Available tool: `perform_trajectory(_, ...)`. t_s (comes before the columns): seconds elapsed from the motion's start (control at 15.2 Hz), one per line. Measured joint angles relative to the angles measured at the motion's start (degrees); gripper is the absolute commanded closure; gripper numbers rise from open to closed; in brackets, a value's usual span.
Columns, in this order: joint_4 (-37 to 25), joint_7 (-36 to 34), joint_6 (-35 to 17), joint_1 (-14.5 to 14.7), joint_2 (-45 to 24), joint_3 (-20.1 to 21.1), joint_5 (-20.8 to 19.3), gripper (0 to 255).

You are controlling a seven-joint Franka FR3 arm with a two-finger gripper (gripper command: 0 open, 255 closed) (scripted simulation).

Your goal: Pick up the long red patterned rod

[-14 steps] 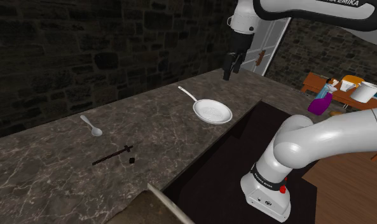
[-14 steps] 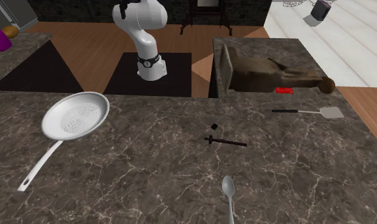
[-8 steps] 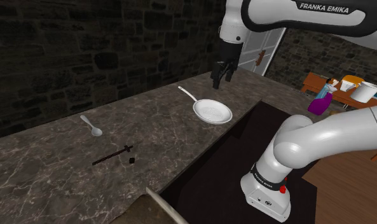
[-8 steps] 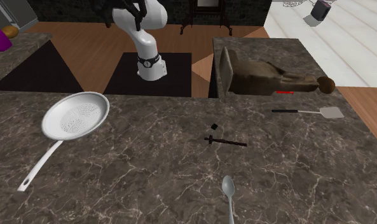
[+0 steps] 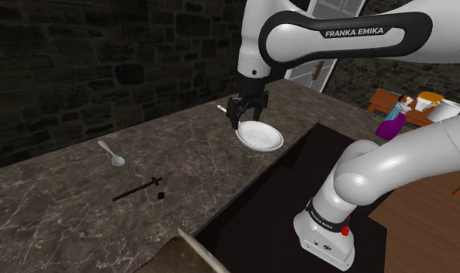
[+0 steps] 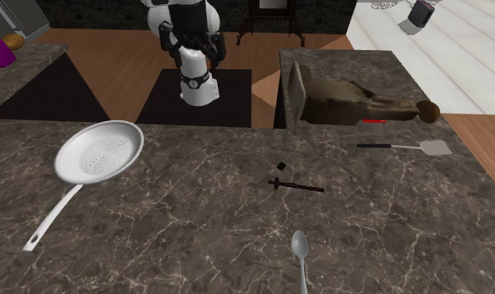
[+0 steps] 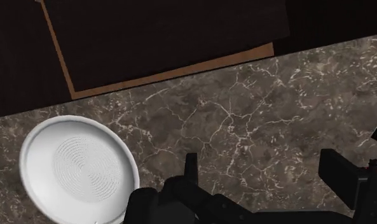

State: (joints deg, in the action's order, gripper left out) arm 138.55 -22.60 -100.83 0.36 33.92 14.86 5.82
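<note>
There is one pan [image 6: 98, 156], one spoon [image 6: 300, 247], one dark rod [image 6: 297, 186] and one small cube [image 6: 281, 164]. There is also one spatula [image 6: 436, 148] and one red sliver [image 6: 373, 121].

The dark marble counter [image 6: 179, 242] bears a white pan [image 6: 99, 154], spoon [image 6: 300, 249], thin dark rod [image 6: 300, 186], black cube [image 6: 281, 164] and spatula [image 6: 408, 148].
</note>
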Motion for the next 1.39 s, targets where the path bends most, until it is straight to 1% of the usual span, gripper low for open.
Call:
perform_trajectory(0.33, -1.1, -10.0, -7.0, -0.5, -8.4, 5.4, 2.3, 0)
perform_trajectory(0.66, -5.2, -20.6, -12.9, -1.3, -18.8, 10.2, 2.1, 0)
perform_trajectory(0.86, -8.0, -27.2, -16.6, -1.7, -25.7, 12.6, 0.6, 0)
perform_trajectory(1.06, -11.5, -33.7, -19.6, -1.6, -32.7, 14.0, -1.7, 0)
perform_trajectory(1.39, -18.9, -44.8, -23.2, 0.4, -44.9, 14.3, -6.8, 0)
